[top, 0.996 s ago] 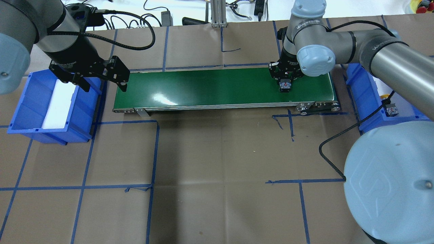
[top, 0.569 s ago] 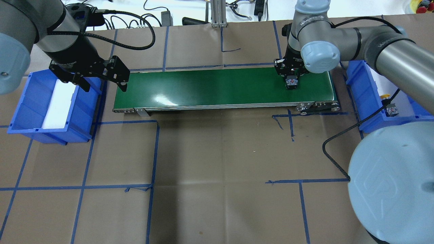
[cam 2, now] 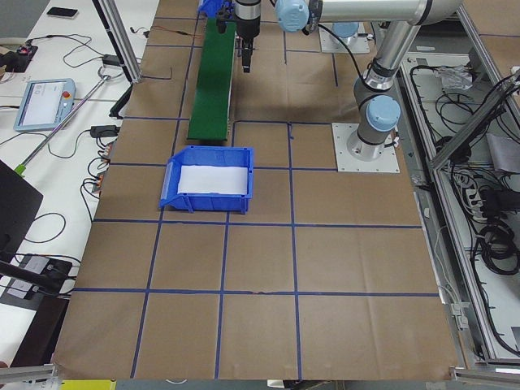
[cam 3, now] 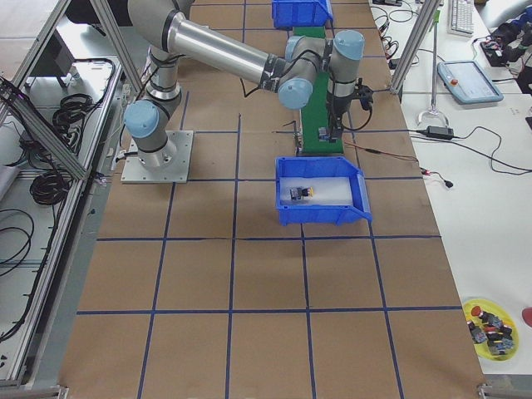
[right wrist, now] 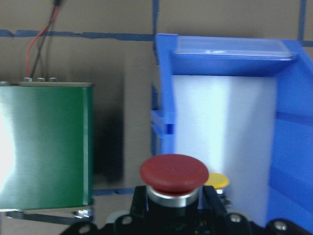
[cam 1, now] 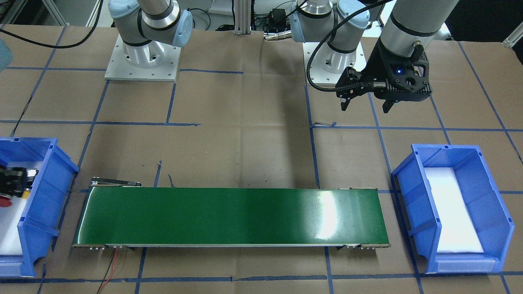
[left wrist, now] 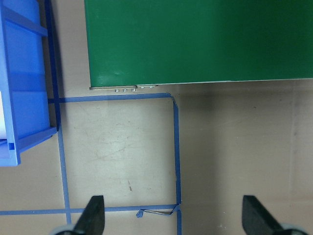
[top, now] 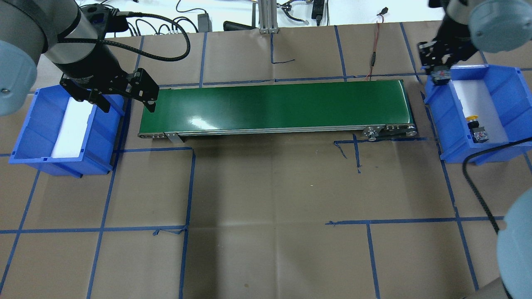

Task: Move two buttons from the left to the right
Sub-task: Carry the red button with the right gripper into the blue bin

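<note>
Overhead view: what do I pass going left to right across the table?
Blue bin with a white liner → green conveyor belt → red button, held by the right gripper → yellow button, lying in the second blue bin.

Green conveyor [top: 274, 106] — between left bin [top: 35, 124], right bin [top: 511, 108].

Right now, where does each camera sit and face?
Front-facing: across table, facing robot; left gripper shows.
Overhead: behind robot, looking down; right gripper shows.
Exterior left: left end; left bin nearest.
Exterior right: right end; right bin nearest.
Left wrist: down onto belt end; own fingertips.
Right wrist: over held red button toward right bin.
Both wrists share the belt.
</note>
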Available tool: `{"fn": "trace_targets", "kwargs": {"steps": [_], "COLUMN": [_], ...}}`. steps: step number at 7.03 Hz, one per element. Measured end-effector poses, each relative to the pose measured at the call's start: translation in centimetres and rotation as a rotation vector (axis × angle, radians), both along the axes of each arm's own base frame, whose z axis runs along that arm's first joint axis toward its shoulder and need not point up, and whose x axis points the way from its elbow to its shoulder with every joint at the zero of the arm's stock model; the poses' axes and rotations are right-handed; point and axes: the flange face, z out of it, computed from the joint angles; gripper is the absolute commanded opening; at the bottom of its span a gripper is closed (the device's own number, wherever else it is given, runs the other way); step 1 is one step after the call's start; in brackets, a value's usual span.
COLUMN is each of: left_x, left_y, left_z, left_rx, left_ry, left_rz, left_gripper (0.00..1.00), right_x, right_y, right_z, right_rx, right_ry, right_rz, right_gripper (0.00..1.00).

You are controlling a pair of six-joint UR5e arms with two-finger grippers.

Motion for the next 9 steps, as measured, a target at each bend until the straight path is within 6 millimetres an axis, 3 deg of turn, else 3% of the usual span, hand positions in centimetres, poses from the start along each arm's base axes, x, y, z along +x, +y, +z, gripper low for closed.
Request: {"fn": "trace_targets", "kwargs": {"steps": [1, 2, 3, 6, 9], "left_x": [0.0, 0.0, 0.0, 0.0, 0.0], "left_y": [0.0, 0.0, 0.0, -0.1, -0.1], "left_z": [0.0, 0.0, 0.0, 0.0, 0.0], "left_rx": [0.000, 0.000, 0.000, 0.000, 0.000], "left_ry": [0.000, 0.000, 0.000, 0.000, 0.000], "left_rz": [0.000, 0.000, 0.000, 0.000, 0.000], "left_gripper": [1.00, 1.00, 1.00, 1.00, 1.00], "right_x": [-5.0, -7.8, -9.2, -9.9, -7.9], "right_y": [0.3, 0.0, -0.8, -2.8, -3.9], "right_z": [-0.2, -2.2, -4.4, -9.6, -13.7], "right_rx": [0.008, 0.031, 0.039, 0.044, 0.093], "right_ry": [0.000, -0.011, -0.015, -0.020, -0.047], "right_rz": [0.016, 0.028, 0.030, 0.032, 0.069], "right_gripper": [0.05, 0.05, 0.05, 0.05, 0.06]}}
